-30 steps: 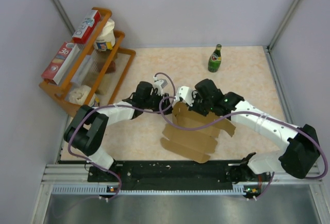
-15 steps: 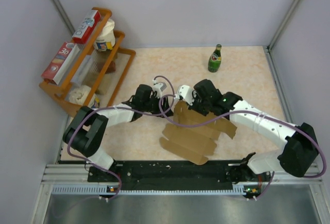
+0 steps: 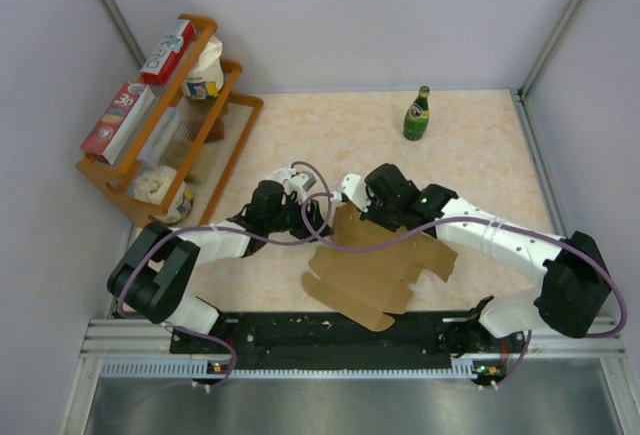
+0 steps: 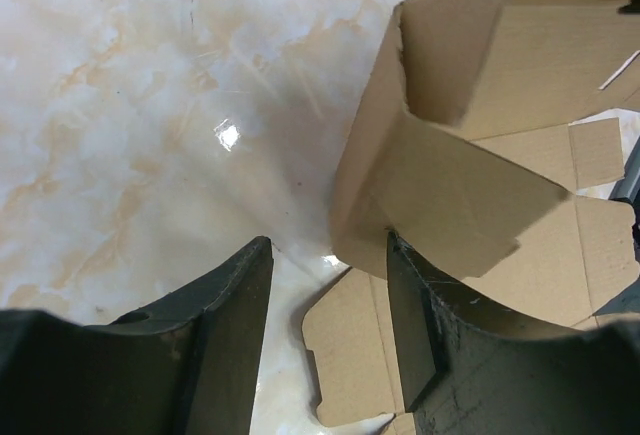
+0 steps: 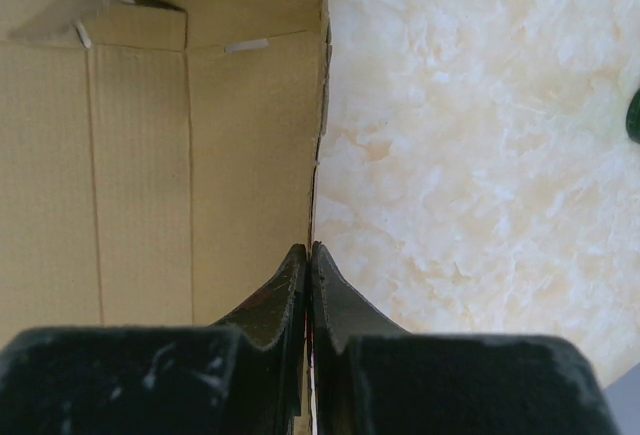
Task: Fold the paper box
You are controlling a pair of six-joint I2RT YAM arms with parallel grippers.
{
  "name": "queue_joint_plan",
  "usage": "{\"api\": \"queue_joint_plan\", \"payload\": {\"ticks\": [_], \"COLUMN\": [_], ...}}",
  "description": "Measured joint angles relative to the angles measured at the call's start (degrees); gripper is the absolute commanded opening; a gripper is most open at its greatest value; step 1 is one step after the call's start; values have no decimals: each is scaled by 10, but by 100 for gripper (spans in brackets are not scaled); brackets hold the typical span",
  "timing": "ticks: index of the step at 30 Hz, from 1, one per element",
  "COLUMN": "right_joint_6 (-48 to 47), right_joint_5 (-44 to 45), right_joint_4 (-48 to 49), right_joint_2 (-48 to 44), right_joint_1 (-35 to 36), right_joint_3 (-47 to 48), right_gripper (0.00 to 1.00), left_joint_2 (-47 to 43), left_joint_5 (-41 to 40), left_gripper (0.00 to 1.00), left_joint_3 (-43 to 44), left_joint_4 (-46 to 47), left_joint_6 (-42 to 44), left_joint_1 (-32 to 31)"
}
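Pinching the edge of a raised wall of the paper box (image 5: 150, 155), my right gripper (image 5: 308, 252) has its fingers pressed together. My left gripper (image 4: 327, 245) stands with fingers apart, just beside the box's upright corner. The half-folded box lies centre frame in the overhead view, and a green bottle (image 3: 417, 115) stands at upper right.

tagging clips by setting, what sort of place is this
Likely a robot lab test cell dressed as a kitchen corner: bare grey walls box in a marble-look table, with a wooden rack of groceries at its left.
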Motion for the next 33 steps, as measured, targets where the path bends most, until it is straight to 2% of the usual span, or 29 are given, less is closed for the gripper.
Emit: {"api": "queue_joint_plan", "payload": {"ticks": [7,17,33], "right_joint_6": [6,-2,-76], "right_joint_5": [21,39,58], "right_joint_4": [2,15,100], "right_joint_2": [-2,-21,-92], "right_joint_1": [3,15,38], "right_joint_3": [-12,-40,-118], "right_gripper": [0,0,0], "left_joint_2": [-35,-9,11], "left_joint_5": [9,61,106], "left_gripper": [55,55,56], "left_joint_3": [-52,-62,-85], "left_joint_4": [94,217,300], "left_joint_6": [-1,-13,-35], "left_joint_1": [0,0,0]}}
